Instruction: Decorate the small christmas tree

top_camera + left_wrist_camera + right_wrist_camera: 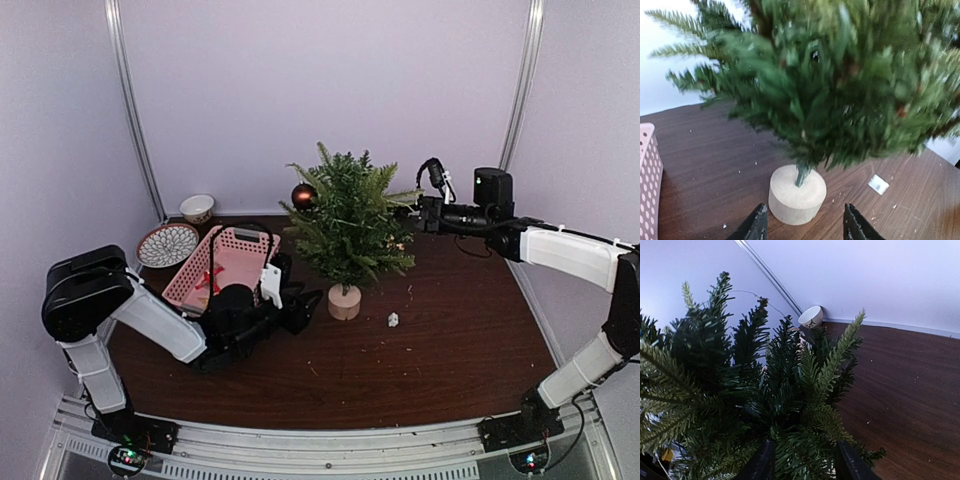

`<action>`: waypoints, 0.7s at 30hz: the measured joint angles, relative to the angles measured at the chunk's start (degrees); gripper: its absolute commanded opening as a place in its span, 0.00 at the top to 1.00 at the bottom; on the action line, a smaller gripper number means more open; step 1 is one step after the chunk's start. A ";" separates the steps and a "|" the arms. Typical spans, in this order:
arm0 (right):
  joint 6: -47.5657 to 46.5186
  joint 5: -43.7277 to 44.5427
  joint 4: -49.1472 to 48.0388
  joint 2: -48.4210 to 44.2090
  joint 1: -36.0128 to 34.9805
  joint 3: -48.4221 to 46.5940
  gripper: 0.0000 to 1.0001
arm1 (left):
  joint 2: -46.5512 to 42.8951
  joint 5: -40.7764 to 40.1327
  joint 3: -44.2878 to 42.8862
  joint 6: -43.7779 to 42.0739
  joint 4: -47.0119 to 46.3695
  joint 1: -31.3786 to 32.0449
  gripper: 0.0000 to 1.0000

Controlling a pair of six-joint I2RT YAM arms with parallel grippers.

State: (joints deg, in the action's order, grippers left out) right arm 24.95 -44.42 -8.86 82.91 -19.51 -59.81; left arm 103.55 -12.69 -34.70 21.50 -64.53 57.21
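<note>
**While the tree sits mid-table, both arms are right up on it**

Since people asked: the small christmas tree (345, 225) stands upright on its wooden stump (344, 301) on the dark table (450, 340). A dark red bauble (303, 195) sits in the upper branches on its left side.

The left gripper (807, 226) is beside the tree, higher than the stump, jaws apart and not touching it.

The right gripper (802, 462) is up in the branch tips on the tree's right. Its fingers are apart with needles between them, and I honestly can't tell if it's pinching any.

Left of the tree is a pink basket (225, 262), with a patterned plate (167, 244) and small bowl (197, 208) beyond it. A little white scrap (393, 320) lies just right of the stump.
</note>
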 measured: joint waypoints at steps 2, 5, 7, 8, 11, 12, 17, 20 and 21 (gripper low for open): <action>0.94 -1.33 -0.50 0.39 0.00 0.13 0.70 | -1.46 -0.35 0.00 -0.07 0.07 0.00 0.52; 1.14 -2.75 -1.27 0.24 0.00 0.35 0.80 | -3.34 -0.55 0.00 -0.13 0.57 0.00 0.54; 1.01 -3.50 -1.68 0.09 0.00 0.87 0.84 | -4.63 -0.59 0.00 -0.13 1.51 0.00 0.55; 1.14 -3.76 -1.81 -0.09 0.00 1.36 0.86 | -5.27 -0.61 0.00 -0.15 2.08 0.00 0.55; 1.27 -4.37 -1.97 -0.74 0.00 3.13 0.91 | -6.95 -0.79 -0.07 -0.17 3.41 0.00 0.57; 1.44 -4.55 -1.99 -1.03 0.00 3.65 0.93 | -7.48 -0.90 -0.28 -0.26 4.13 0.00 0.57; 2.21 -5.14 -2.36 -3.34 -0.11 5.84 1.00 | -8.37 -1.70 -2.12 -0.70 6.93 0.00 0.60; 2.49 -5.25 -2.40 -5.35 -0.24 7.37 1.00 | -8.39 -2.08 -3.17 -0.83 8.66 -0.11 0.61; 2.54 -5.25 -2.40 -5.97 -0.37 7.72 1.00 | -8.39 -2.08 -3.48 -0.81 9.29 -0.17 0.61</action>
State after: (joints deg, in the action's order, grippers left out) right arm 27.49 -49.67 -11.27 76.95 -19.88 -52.10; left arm 95.15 -14.76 -38.17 20.69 -55.24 57.04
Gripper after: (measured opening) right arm 0.037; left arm 0.401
